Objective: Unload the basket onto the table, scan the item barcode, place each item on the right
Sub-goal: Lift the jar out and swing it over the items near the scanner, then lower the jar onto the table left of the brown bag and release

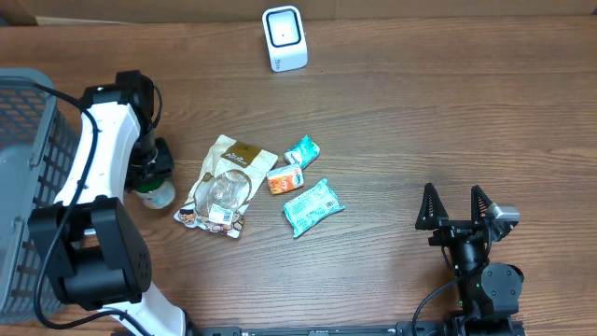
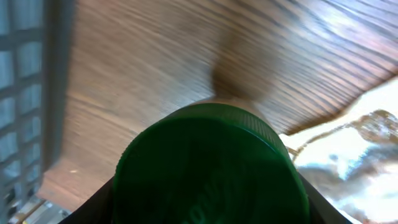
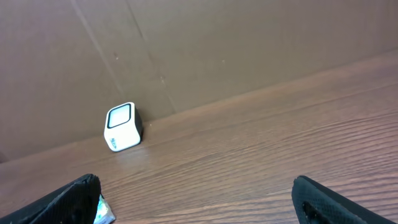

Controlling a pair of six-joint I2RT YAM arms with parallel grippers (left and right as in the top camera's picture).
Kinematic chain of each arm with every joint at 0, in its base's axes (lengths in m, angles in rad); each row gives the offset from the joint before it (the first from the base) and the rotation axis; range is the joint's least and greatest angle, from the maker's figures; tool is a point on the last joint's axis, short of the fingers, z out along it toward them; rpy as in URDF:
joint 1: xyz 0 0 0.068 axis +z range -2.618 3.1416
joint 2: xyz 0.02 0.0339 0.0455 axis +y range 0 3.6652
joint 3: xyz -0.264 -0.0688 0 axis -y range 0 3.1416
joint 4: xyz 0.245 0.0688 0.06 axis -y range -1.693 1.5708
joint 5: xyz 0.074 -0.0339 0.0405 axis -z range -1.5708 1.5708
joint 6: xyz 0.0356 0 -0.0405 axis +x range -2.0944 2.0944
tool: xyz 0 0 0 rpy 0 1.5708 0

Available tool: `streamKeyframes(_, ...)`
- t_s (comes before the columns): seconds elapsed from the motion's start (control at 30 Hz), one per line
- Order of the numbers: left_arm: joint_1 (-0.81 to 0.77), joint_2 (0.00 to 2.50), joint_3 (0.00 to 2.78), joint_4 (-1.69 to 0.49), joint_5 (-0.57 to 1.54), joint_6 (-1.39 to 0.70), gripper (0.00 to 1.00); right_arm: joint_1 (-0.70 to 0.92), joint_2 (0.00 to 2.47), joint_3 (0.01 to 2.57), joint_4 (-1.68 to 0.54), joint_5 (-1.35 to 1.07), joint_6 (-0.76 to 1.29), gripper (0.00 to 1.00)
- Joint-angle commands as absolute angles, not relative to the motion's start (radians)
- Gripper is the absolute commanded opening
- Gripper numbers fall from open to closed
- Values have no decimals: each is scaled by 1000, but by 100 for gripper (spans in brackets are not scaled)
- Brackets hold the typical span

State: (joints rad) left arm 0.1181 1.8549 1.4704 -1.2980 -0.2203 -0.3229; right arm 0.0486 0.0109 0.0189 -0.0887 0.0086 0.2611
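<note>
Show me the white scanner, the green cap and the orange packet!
white scanner (image 1: pixel 284 35): overhead view, on its front window.
green cap (image 2: pixel 205 162): left wrist view, its top.
orange packet (image 1: pixel 284 179): overhead view, its middle.

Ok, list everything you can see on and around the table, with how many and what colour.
scanner: one, white, far side of the table, middle
basket: one, grey, left edge
bottle: one, green cap, pale body, beside the basket
snack bag: one, gold and clear, right of the bottle
small teal packet: one, teal, right of the snack bag
orange packet: one, orange, just below the small teal packet
large teal packet: one, teal, nearest the front
table: one, brown wood
left gripper: one, black, closed around the bottle
right gripper: one, black, open and empty, front right
</note>
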Motion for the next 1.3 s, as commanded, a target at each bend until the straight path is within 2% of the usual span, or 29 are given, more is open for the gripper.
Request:
streamKeyframes(0.0, 75, 1831, 1453, -1288, -66, -251, 13, 57, 3, 8, -82, 22, 257, 100)
streamKeyframes(0.4, -75, 1831, 1310, -1058, 151, -245, 16, 57, 3, 9, -82, 22, 257, 100)
streamKeyframes(0.53, -91, 1830, 1298, -1021, 168, -262, 13, 57, 3, 8, -82, 22, 257, 100)
streamKeyframes(0.77, -72, 1830, 1464, -1176, -28, -262, 11, 57, 3, 9, -82, 22, 257, 100)
streamKeyframes(0.93, -79, 1830, 1547, -1252, -133, -262, 13, 57, 3, 9, -82, 22, 257, 100)
streamKeyframes(1.07, -100, 1831, 1476, -1171, -135, -262, 13, 57, 3, 9, -82, 22, 257, 100)
streamKeyframes(1.27, -116, 1831, 1261, -926, -138, -287, 12, 57, 3, 9, -82, 22, 257, 100)
